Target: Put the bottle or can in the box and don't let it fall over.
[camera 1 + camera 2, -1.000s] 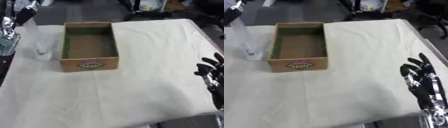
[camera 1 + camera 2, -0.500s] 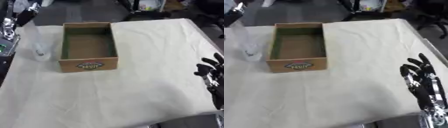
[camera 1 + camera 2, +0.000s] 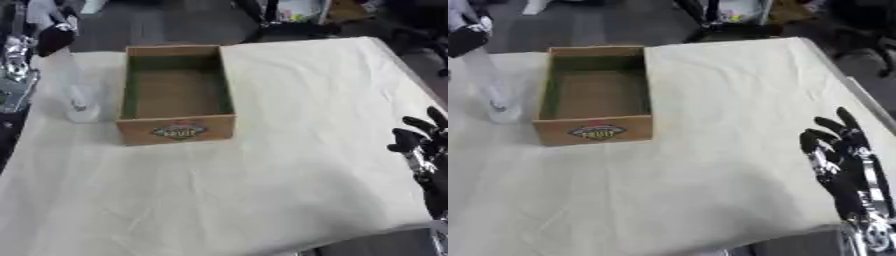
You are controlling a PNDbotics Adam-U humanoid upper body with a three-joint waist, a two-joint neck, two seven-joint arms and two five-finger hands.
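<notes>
- Fingers (image 3: 833, 131) of the right hand (image 3: 843, 160) were seen straight and slightly spread, resting idle near the lower right edge of the table (image 3: 728, 100), with nothing held.
- Whether the left hand (image 3: 465, 37) had its fingers curled or straight could not be told; only a dark part of it was seen at the upper left, at the top of the bottle.
- One clear bottle (image 3: 487, 90) was seen, upright on the cloth, just beside the left wall of the box and outside it.
- The bottle's top was met by the dark left hand; whether it was clasped or only touched could not be made out.
- One cardboard box (image 3: 175, 131) was counted, open at the top, with green inner walls, a brown floor and a printed label on its near wall; nothing was seen inside it.
- Only the left wall of the box was found between the bottle and the box's inside.
- The table was covered with a pale, lightly creased cloth (image 3: 262, 190).
- The right hand was placed well apart from both bottle and box, on the opposite side of the table.
- Dark chair legs and clutter were seen on the floor beyond the far edge.
</notes>
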